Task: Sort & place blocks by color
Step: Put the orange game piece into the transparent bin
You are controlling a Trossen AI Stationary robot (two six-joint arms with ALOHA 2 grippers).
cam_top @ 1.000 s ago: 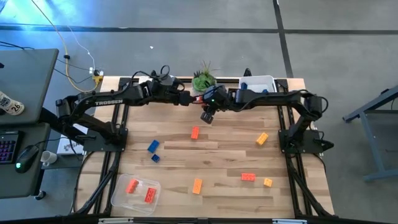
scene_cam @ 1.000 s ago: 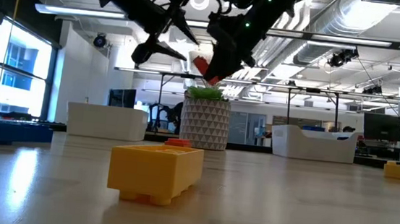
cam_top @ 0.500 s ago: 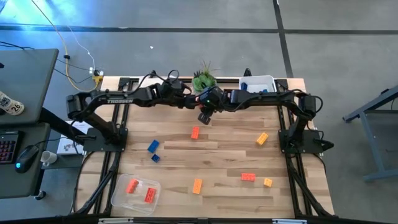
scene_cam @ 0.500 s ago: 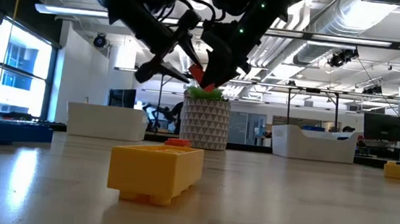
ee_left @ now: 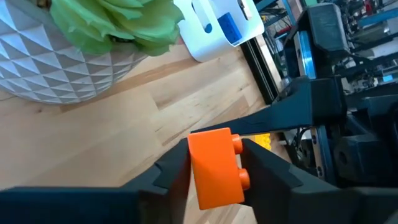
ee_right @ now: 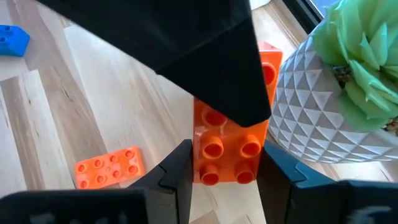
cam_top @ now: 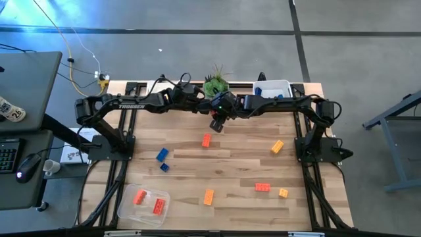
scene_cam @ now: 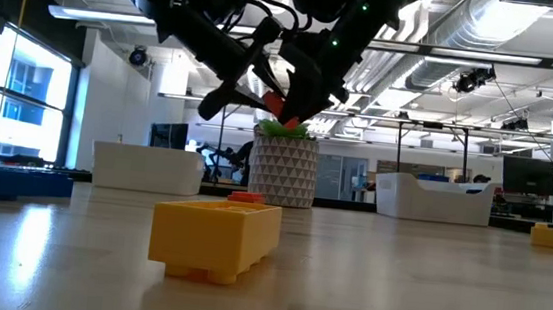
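**Near edge of table.** A yellow-orange block lies alone at the front of the low view. In the lower left of the high view, a clear tray holds two red-orange blocks. On that evidence it is judged to be the red-orange destination.

**Mid table.** Loose blocks are scattered well apart across the centre of the high view:
- a red-orange pair of singles and
- two yellow-orange pieces at centre right
- two blue pieces at centre left

None of these is sorted yet.

**Work point, upper centre of the high view.** Both arms meet in the air, clear of the wood.
- The held red-orange block sits between the fingers of the left gripper, which press on its two sides.
- The right gripper is also clamped on the same block, from the opposite end.

This double hold is judged to be a handover. The clear tray lies on the left arm's side, so passing the block leftward would make sense. The exchange is done aloft, likely so that neither arm disturbs the loose pieces below. The risk is a release before the left grip is firm.

**Far edge.** The potted plant stands just beyond the grippers and takes no part in the task. To its right, a white tray holds blue blocks.
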